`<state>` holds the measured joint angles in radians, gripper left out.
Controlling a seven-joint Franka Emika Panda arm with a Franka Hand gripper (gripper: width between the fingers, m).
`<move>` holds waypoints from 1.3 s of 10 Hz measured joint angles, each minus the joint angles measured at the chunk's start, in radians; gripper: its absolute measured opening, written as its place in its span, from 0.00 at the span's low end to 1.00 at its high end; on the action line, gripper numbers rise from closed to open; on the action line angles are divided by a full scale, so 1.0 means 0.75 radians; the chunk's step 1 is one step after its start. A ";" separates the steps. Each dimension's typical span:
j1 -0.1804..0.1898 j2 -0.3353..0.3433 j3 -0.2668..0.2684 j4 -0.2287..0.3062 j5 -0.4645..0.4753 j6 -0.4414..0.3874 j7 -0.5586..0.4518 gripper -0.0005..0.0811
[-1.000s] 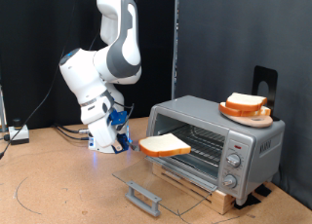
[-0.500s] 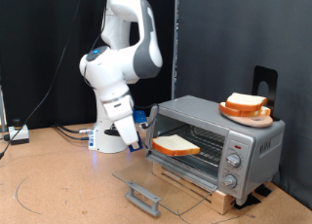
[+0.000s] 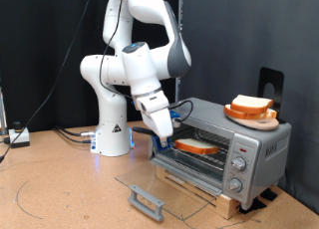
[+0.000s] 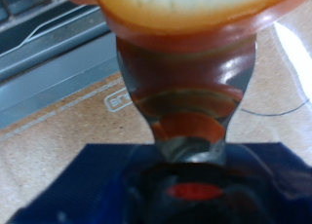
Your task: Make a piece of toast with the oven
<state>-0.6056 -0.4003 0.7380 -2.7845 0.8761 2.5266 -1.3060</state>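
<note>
Swung rightward since half a second ago, white arm's gripper (image 3: 166,139) now at the mouth of the boxy silver toaster oven (image 3: 221,149), jaws closed on tool carrying pale squarish toast slice (image 3: 198,146) (image 4: 180,4) now inside the cavity, glass door (image 3: 164,183) folded down open, two more slices on round orange plate (image 3: 250,114) atop.

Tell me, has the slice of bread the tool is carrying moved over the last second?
Yes. The piece of toast in the tool has moved toward the exterior view's right, from outside the oven into its open mouth.

Orange plate (image 3: 251,114) with two bread slices (image 3: 252,105)
</note>
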 joint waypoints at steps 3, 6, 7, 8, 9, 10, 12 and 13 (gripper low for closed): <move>0.002 -0.059 0.061 -0.001 -0.013 0.022 0.012 0.51; -0.031 -0.083 0.084 -0.008 -0.100 0.019 0.062 0.51; -0.062 -0.083 0.084 -0.012 -0.129 0.021 0.063 0.51; -0.093 -0.083 0.082 -0.014 -0.148 0.021 0.062 0.51; -0.120 -0.083 0.080 -0.014 -0.155 0.021 0.059 0.51; -0.142 -0.082 0.076 -0.015 -0.157 0.021 0.050 0.51; -0.160 -0.082 0.064 -0.015 -0.157 0.020 0.030 0.51; -0.160 -0.082 0.055 -0.015 -0.153 0.020 0.012 0.51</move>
<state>-0.7254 -0.4614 0.7791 -2.7958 0.7612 2.5415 -1.2970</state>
